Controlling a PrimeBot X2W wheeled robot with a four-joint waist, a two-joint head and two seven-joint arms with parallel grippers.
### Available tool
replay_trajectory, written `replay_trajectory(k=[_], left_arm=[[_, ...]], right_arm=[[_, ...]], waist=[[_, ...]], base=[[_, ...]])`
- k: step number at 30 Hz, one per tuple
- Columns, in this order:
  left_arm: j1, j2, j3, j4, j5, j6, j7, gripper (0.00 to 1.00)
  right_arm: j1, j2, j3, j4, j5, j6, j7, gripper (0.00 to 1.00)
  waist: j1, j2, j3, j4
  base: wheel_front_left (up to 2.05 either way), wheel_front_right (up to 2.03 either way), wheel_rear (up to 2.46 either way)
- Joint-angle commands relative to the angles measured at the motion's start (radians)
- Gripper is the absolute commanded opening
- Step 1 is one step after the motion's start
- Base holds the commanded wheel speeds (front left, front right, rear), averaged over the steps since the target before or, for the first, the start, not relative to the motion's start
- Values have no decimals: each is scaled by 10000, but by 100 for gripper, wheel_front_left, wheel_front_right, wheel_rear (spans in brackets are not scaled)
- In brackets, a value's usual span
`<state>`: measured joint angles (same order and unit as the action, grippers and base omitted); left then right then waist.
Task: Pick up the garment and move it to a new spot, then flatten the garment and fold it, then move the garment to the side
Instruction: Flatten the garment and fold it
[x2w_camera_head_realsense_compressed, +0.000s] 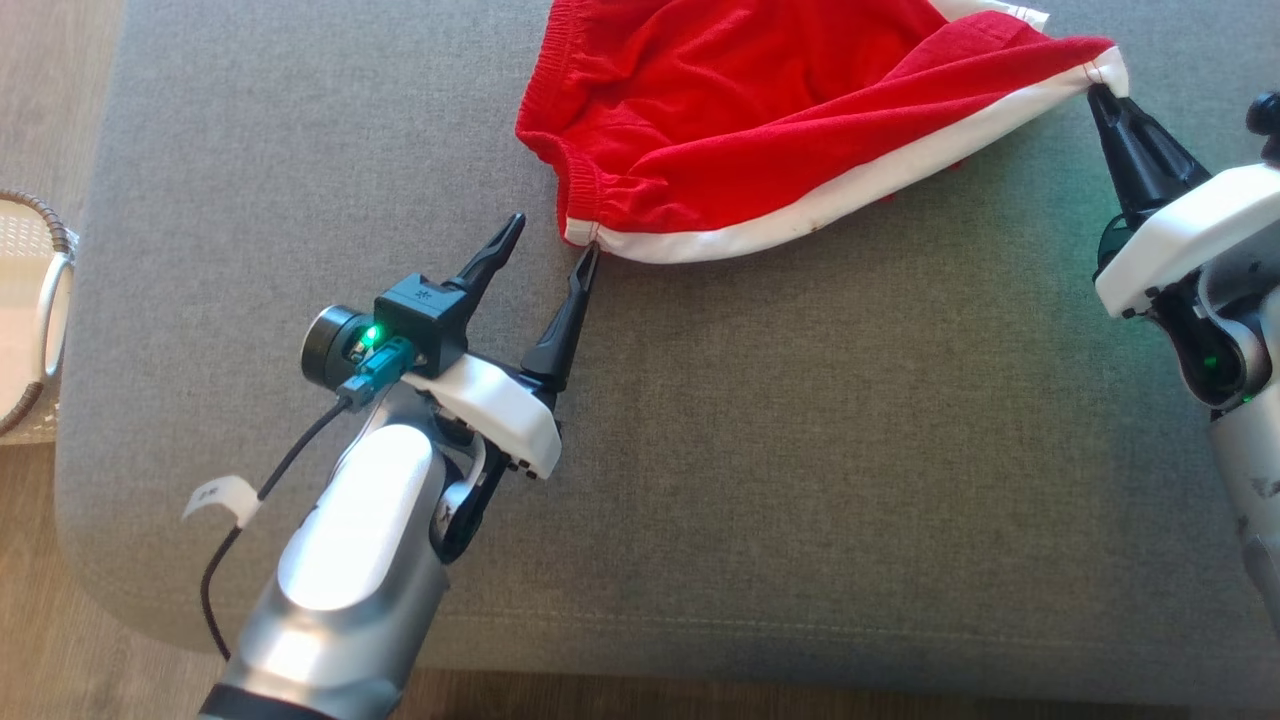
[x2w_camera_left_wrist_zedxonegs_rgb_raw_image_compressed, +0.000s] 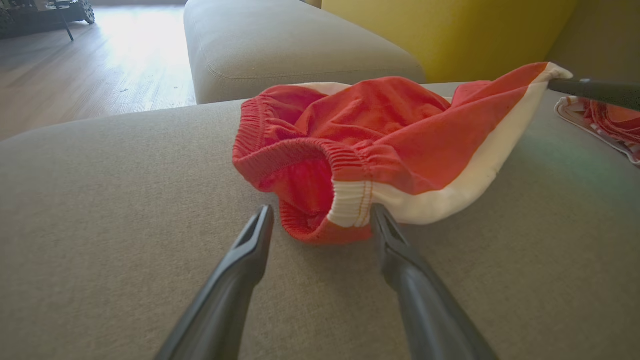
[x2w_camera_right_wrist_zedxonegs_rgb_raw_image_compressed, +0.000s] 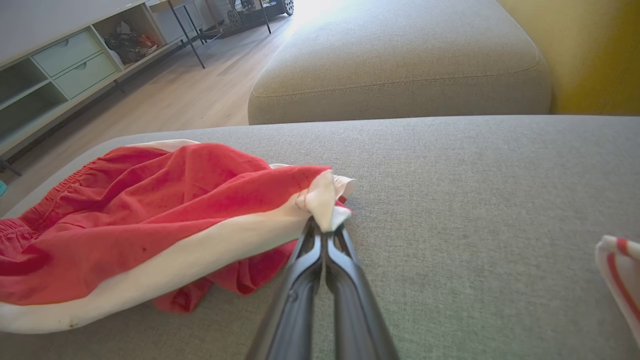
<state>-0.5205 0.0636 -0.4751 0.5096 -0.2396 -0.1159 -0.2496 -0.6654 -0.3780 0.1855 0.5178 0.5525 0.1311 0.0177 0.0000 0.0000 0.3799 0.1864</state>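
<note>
1. Head view: a grey sofa cushion (x2w_camera_head_realsense_compressed: 700, 450) lies under both arms.
2. The red garment (x2w_camera_head_realsense_compressed: 740, 130), white-striped, lies rumpled on the cushion's far part.
3. The right claw (x2w_camera_head_realsense_compressed: 1103, 95) is clamped on the garment's white hem corner.
4. The left claw (x2w_camera_head_realsense_compressed: 553, 235) gapes wide, one finger at the waistband.

Bright red shorts (x2w_camera_head_realsense_compressed: 740, 110), white side stripe, white bit on the waistband too. Plain grey couch (x2w_camera_head_realsense_compressed: 800, 450). Black fingers (x2w_camera_head_realsense_compressed: 562, 325). Mustard yellow wall (x2w_camera_left_wrist_zedxonegs_rgb_raw_image_compressed: 450, 30), pale wood floor (x2w_camera_left_wrist_zedxonegs_rgb_raw_image_compressed: 100, 60). Other cloth (x2w_camera_right_wrist_zedxonegs_rgb_raw_image_compressed: 620, 280) white with red stripes.
</note>
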Motion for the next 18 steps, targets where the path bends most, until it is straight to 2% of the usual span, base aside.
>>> replay_trajectory(k=[1,18], left_arm=[[-339,269,233,-240,-82,-34,-122,100],[-1122,311,-801,411,-952,-145,-122,100]], right_arm=[[-66,10,19,-280,-95,-4,18,0],[-160,98,140,-152,-129,-4,-12,0]], waist=[[0,0,6,2],[0,0,56,-129]], base=[[0,0,0],[0,0,0]])
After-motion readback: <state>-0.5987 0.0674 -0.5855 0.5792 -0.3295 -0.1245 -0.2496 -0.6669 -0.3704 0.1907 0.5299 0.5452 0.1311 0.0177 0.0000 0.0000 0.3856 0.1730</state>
